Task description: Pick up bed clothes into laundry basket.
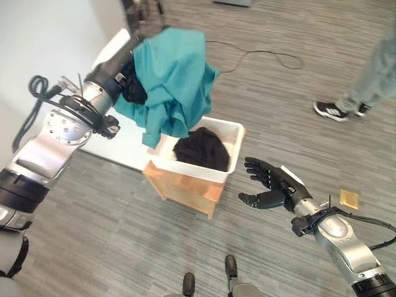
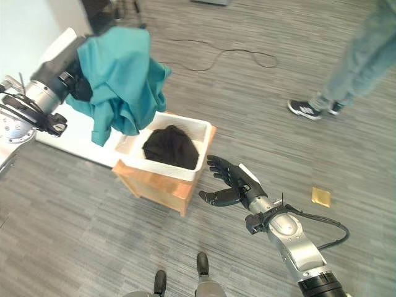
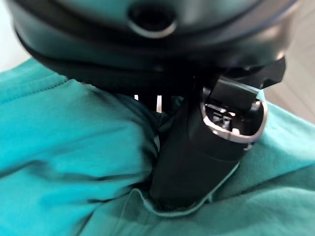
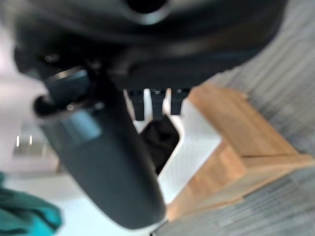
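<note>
My left hand (image 1: 131,86) is bunched into the crumpled teal cloth garment (image 1: 173,83), which hangs just above the white plastic laundry basket (image 1: 230,162). My right hand (image 1: 267,184) hovers beside the basket, fingers spread, holding nothing.

Matt teal cloth (image 1: 173,80), white plastic basket (image 1: 232,133), wooden stand (image 1: 185,189)

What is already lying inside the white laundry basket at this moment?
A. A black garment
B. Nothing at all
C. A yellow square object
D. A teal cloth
A: a black garment lies in the white laundry basket, while the teal cloth hangs above it from the left hand.
</note>
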`<state>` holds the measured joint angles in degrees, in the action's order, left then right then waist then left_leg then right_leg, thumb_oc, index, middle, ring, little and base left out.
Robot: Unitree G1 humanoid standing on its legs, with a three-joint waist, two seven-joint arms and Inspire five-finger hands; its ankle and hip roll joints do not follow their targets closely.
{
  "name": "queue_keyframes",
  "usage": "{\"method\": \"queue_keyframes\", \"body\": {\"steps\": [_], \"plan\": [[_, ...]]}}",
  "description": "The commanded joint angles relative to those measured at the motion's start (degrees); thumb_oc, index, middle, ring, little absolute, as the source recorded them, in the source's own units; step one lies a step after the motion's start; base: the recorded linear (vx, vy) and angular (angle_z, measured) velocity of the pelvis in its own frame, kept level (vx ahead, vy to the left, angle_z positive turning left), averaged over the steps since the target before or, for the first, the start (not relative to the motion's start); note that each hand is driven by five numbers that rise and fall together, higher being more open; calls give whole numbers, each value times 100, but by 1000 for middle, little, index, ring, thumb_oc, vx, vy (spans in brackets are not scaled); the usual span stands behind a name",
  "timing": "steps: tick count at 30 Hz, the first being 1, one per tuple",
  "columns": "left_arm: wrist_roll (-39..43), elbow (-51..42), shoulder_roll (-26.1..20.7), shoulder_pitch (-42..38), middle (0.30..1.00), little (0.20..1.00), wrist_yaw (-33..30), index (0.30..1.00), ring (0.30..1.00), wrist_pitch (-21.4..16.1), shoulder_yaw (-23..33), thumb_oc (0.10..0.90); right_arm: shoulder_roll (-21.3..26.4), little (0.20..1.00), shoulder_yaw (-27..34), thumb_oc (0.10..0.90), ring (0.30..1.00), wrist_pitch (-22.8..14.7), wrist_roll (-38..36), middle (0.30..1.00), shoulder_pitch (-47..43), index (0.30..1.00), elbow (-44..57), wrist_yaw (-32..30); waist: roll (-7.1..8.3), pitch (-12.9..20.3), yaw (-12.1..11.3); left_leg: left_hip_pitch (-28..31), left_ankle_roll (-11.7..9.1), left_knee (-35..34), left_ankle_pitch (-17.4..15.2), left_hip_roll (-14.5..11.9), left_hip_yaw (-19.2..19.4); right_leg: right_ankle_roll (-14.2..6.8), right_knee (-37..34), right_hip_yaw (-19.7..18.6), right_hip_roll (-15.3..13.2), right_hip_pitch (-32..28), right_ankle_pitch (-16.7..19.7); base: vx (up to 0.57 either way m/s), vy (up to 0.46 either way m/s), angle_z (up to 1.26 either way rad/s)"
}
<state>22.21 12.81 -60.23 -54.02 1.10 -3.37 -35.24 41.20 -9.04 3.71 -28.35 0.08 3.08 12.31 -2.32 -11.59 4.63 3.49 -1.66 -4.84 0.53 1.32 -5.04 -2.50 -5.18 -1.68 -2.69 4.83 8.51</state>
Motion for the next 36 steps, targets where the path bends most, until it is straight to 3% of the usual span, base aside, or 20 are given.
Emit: {"method": "queue_keyframes", "body": {"steps": [1,6,11,18,24,30,36], "plan": [[-268,1204,125,-1250,300,300,-144,300,300,-223,-210,400,-13,900,175,800,900,-339,-443,900,379,900,513,485,77,1009,-200,-423,-75,-16,262,-35,-17,-532,37,333,-125,-408,-411,8,21,-21],[-618,2243,539,-1944,300,300,-159,300,300,-154,-602,400,-318,900,-375,800,900,-18,-722,900,1011,900,305,953,220,1075,-61,-455,-97,-16,221,-94,176,-593,18,248,-77,-300,-343,8,14,-7],[-1192,2734,774,-2448,300,300,-208,300,300,-156,-944,400,-431,900,-520,800,900,133,-462,900,1513,900,171,1279,381,1081,36,-517,-105,-16,198,-130,254,-634,18,190,-44,-193,-315,26,26,-14],[-1645,3013,1162,-2672,300,300,-419,300,300,-108,-1108,400,-383,900,-577,800,900,54,-210,900,1510,900,96,1306,630,945,211,-670,-118,-16,194,-193,379,-645,18,35,15,57,-243,3,12,-6],[-1934,3362,1411,-2929,300,300,-530,300,300,-59,-1271,400,-378,900,-550,800,900,-13,-114,900,1559,900,167,1341,733,734,334,-835,-90,-16,189,-193,456,-642,18,-104,62,255,-205,6,13,-15],[-2045,3686,1416,-3345,300,300,-612,300,300,-59,-1532,400,-395,900,-545,800,900,-60,-114,900,1559,900,144,1261,761,439,481,-1085,-80,-16,226,-190,504,-638,18,-202,98,549,-113,-27,9,-17],[-2107,4242,1033,-4206,300,300,-733,300,300,-105,-2012,400,-362,900,-466,800,900,-138,-133,900,1676,900,70,1204,831,90,678,-1512,-85,-16,275,-233,655,-643,18,-407,198,1051,44,-21,1,-21]]}}
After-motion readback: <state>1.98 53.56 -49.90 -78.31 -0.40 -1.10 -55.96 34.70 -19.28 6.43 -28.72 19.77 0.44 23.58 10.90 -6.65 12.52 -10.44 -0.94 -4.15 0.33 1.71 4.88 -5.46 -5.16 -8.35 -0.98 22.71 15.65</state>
